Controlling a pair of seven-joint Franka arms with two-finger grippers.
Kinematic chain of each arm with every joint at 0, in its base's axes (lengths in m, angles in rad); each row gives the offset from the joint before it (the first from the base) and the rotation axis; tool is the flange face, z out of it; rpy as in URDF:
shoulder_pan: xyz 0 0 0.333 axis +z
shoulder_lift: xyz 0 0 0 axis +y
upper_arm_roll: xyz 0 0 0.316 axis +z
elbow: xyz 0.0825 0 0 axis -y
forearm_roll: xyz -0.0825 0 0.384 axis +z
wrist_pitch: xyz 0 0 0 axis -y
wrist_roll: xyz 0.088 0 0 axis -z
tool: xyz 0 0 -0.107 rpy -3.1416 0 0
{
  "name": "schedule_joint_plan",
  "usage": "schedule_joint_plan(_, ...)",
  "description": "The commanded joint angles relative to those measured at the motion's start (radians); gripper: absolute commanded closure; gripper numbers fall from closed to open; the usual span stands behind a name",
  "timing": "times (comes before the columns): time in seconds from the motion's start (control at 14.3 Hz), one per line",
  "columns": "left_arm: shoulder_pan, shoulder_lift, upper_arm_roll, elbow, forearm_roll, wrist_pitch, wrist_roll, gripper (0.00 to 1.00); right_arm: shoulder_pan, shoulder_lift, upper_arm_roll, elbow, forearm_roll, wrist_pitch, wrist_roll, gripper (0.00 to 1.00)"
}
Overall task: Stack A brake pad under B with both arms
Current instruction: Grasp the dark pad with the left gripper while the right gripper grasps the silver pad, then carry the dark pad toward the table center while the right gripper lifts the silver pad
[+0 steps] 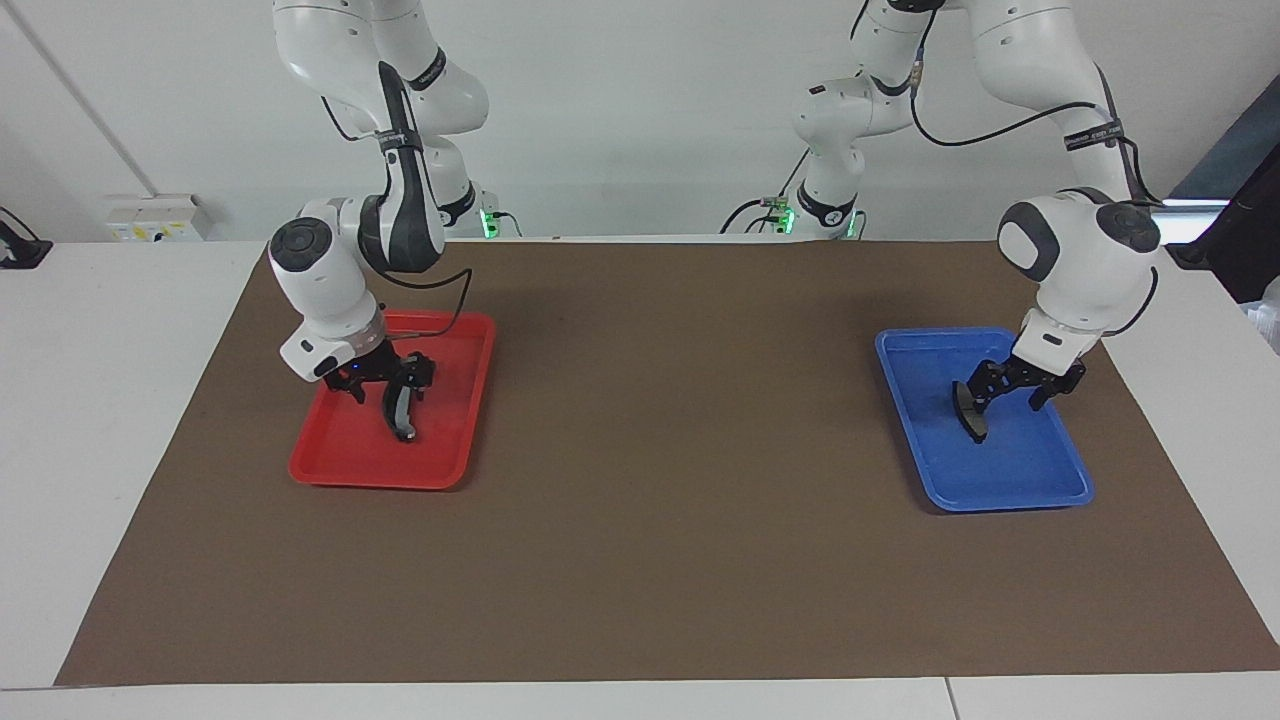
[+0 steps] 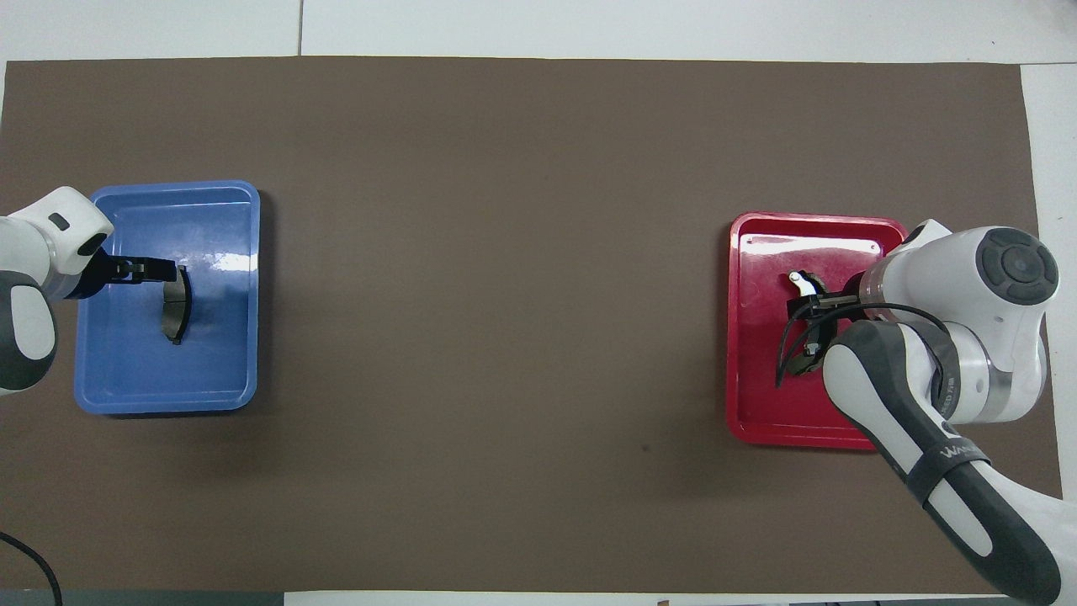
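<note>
The A brake pad (image 1: 970, 412), small, dark grey and lens-shaped, stands on edge in the blue tray (image 1: 1010, 488) at the left arm's end of the table. My left gripper (image 1: 986, 392) is open at its upper end; it also shows in the overhead view (image 2: 172, 272) with the pad (image 2: 176, 310). B (image 1: 399, 410), the longer black crescent with a light grey strip, stands on edge in the red tray (image 1: 440, 468). My right gripper (image 1: 410, 380) is open at it. From overhead the gripper (image 2: 814, 296) and a cable hide most of B (image 2: 800, 280).
A brown mat (image 1: 680, 420) covers the table between the two trays. The red tray (image 2: 757, 404) is at the right arm's end, the blue tray (image 2: 126, 379) at the left arm's end. White table shows around the mat.
</note>
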Motion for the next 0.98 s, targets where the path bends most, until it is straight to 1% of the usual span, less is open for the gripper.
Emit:
schedule_joint_plan(0.0,0.009,0.005,-0.006,-0.062,-0.004,0.063,0.017,0.06,-0.011,0.02,0.005,-0.017,0.017,0.024,-0.007,0.01)
schedule_joint_plan(0.14,0.008,0.007,-0.006,-0.104,-0.004,0.115,0.014,0.08,-0.009,0.02,0.005,-0.021,0.016,0.022,-0.007,0.05)
schedule_joint_plan(0.21,0.008,0.01,-0.009,-0.109,-0.004,0.125,0.014,0.09,-0.009,0.02,0.005,-0.027,0.017,0.024,-0.008,0.08)
schedule_joint_plan(0.42,-0.001,0.007,-0.009,-0.129,-0.004,0.123,0.014,0.1,-0.011,0.019,0.005,-0.032,0.016,0.025,-0.016,0.19)
schedule_joint_plan(0.63,0.002,0.002,-0.006,-0.149,-0.004,0.136,0.014,0.12,-0.011,0.019,0.005,-0.03,0.016,0.024,-0.019,0.28)
schedule_joint_plan(0.7,0.0,0.002,-0.009,-0.149,-0.004,0.136,0.014,0.18,-0.011,0.019,0.005,-0.032,0.016,0.024,-0.019,0.33)
schedule_joint_plan(0.77,0.003,0.0,-0.009,-0.149,-0.004,0.126,0.014,0.32,-0.011,0.017,0.005,-0.032,0.016,0.022,-0.019,0.37)
schedule_joint_plan(0.91,0.005,-0.001,-0.009,-0.132,-0.003,0.125,0.012,0.63,-0.011,0.017,0.005,-0.03,0.016,0.018,-0.021,0.51)
